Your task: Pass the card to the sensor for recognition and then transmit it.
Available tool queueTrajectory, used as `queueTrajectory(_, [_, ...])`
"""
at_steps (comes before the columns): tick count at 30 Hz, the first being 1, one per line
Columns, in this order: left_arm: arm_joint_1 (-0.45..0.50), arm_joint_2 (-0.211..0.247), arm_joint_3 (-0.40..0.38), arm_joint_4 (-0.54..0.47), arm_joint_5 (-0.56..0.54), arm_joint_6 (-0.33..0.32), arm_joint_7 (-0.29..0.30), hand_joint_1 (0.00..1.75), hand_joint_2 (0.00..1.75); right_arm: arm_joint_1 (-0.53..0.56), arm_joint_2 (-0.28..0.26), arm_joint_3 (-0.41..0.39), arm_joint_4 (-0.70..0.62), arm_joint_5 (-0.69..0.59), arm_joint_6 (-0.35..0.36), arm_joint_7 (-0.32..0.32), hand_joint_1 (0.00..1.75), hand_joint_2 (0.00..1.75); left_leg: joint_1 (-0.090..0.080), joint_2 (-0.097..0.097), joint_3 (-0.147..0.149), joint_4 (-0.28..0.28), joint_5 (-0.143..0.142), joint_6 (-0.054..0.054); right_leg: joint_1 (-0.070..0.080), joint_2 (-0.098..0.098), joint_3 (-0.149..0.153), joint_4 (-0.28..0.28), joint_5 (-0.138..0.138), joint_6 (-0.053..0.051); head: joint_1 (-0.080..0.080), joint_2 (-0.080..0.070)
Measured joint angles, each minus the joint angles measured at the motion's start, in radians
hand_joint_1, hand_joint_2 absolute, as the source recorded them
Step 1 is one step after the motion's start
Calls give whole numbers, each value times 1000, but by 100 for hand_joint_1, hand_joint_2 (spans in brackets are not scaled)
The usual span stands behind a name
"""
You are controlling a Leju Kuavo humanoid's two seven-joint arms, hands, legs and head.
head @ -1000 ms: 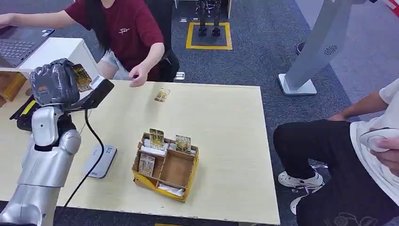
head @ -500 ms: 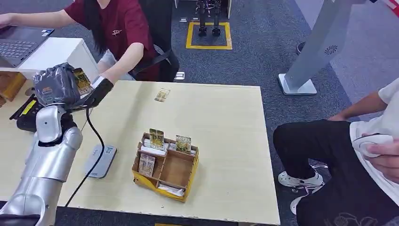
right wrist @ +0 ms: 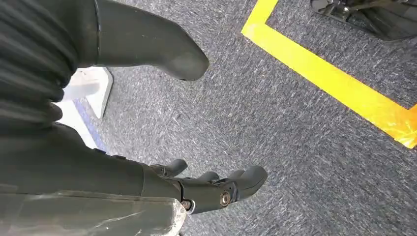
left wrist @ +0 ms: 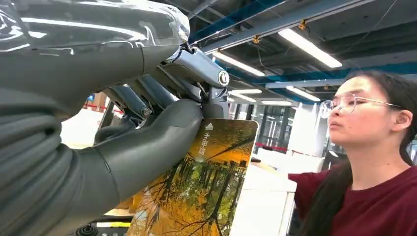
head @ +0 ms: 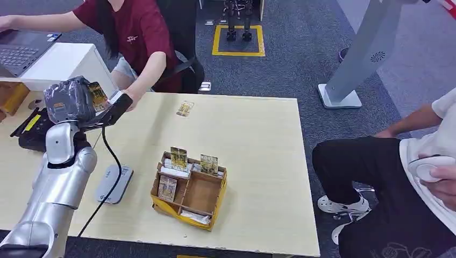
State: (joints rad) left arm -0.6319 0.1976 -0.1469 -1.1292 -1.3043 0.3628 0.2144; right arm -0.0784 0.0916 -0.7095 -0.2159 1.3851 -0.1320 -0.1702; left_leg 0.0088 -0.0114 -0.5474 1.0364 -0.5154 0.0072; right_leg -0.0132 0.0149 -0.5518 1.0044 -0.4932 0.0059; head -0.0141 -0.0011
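At the worktop's [head: 258,140] nine-o'clock edge the raised left hand [head: 70,99] grips the card [head: 98,95], pinched under its thumb [left wrist: 147,147], just above a black device, while a person [head: 137,32] in a red shirt reaches towards the hand. A grey sensor pad [head: 114,183] lies at seven o'clock; a yellow card box [head: 189,189] sits centre. The right hand [right wrist: 147,123] hangs released, fingers apart, over grey carpet.

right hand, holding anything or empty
Empty. The right hand hangs over grey carpet, thumb and fingers apart with nothing between them.
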Motion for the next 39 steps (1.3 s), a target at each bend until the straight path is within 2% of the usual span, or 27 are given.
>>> queueTrajectory(1, [0,0,0,0,2,0,0,0,175,0,0,0,0,0,0,0,0,175,0,0,0,0,0,0,0,0,0,0,0,0,0,0])
queueTrajectory(17, [1,0,1,0,7,17,-5,0,175,1,0,0,0,0,-1,0,0,175,0,0,0,0,0,0,0,0,0,0,0,0,0,0])
queueTrajectory(19, [9,6,14,0,35,27,-17,0,175,2,0,0,0,-4,-5,1,0,175,0,0,0,0,0,0,0,0,0,0,0,0,0,0])
queueTrajectory(21, [63,61,74,0,52,84,-17,0,175,12,0,0,0,-7,-15,1,0,175,1,0,-1,0,0,0,0,1,0,0,0,0,0,0])
queueTrajectory(23, [86,80,98,0,39,108,-19,0,175,14,0,-1,0,-11,-16,1,0,175,1,0,-1,-1,0,0,0,1,0,0,0,0,0,0])
queueTrajectory(25, [119,98,126,-1,27,160,-16,0,175,16,0,-1,0,-13,-16,-2,0,175,1,1,-1,-1,0,0,0,1,0,0,0,0,0,0])
queueTrajectory(28, [176,113,181,-7,15,223,-24,0,175,20,0,-2,0,-13,-17,0,0,175,1,1,-1,-1,0,0,0,2,-1,0,0,0,0,0])
queueTrajectory(35, [356,133,325,-82,-6,307,-50,0,175,34,0,-8,0,-28,-29,-8,0,175,1,2,-2,-1,-1,-1,0,3,-1,0,-1,0,0,0])
queueTrajectory(39, [494,151,445,-150,11,322,-81,0,175,44,-2,-15,0,-35,-33,-8,0,175,1,4,-2,-2,-2,0,0,4,-2,0,-1,0,0,0])
